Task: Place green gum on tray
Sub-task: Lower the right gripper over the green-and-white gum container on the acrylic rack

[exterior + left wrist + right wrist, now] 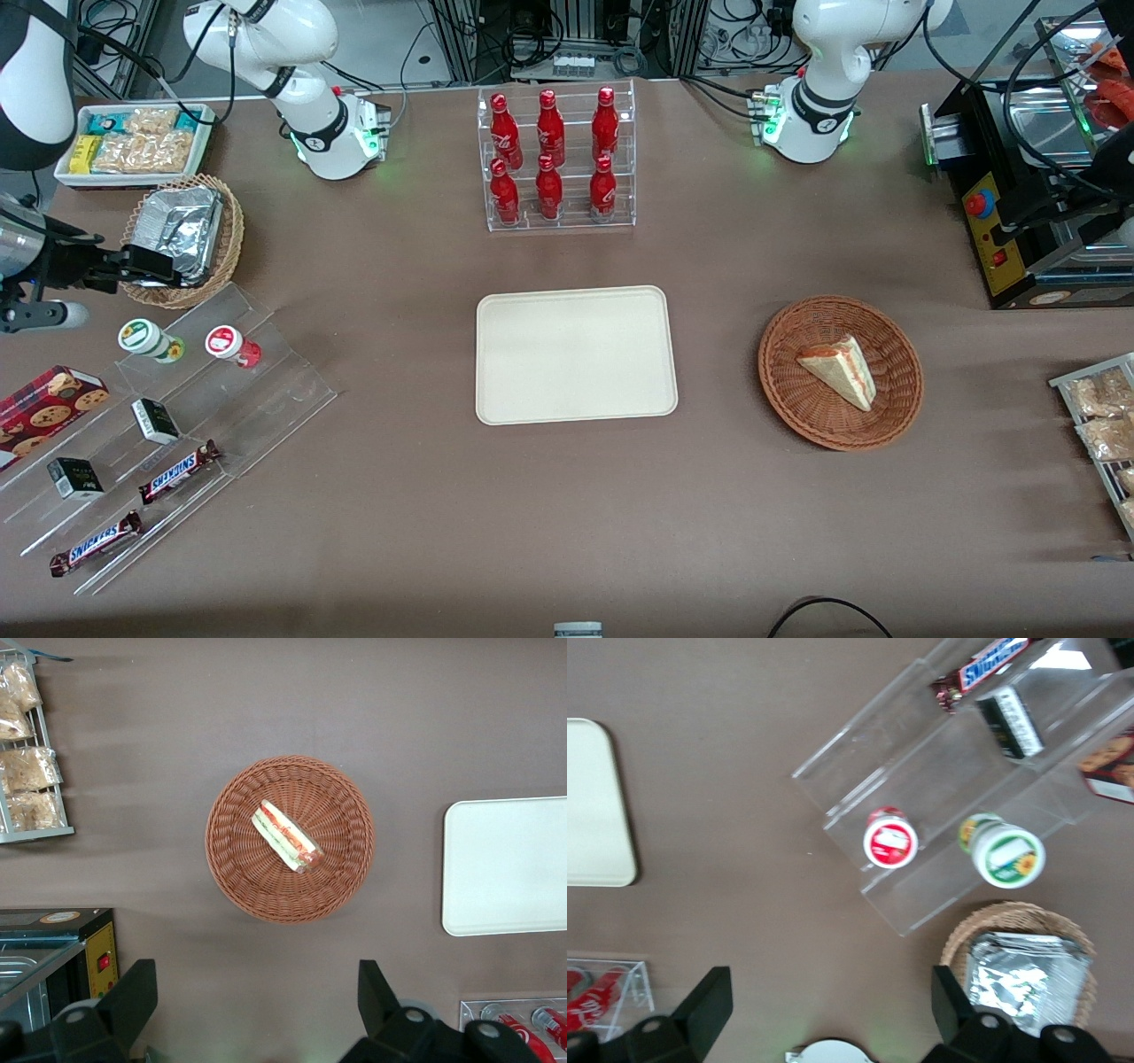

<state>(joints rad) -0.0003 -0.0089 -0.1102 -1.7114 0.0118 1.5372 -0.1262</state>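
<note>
The green gum [146,338] [1007,853], a small white bottle with a green band and a green-and-yellow mark on its lid, stands upright on the top step of a clear acrylic stand [266,354], beside a red-lidded bottle [228,344] [889,840]. The cream tray [576,354] [594,806] lies bare at the table's middle. My gripper [155,268] [830,1005] hovers high to the side of the foil-lined wicker basket, a little farther from the front camera than the green gum. It is open and holds nothing.
A wicker basket with foil [182,239] [1023,970] sits off to one side of the gripper. Snickers bars [177,471] and small black boxes [155,420] fill the stand's lower steps, and a cookie box is on the top step. A rack of red bottles [554,159], a sandwich basket [840,372] and a snack bin [133,143] also stand about.
</note>
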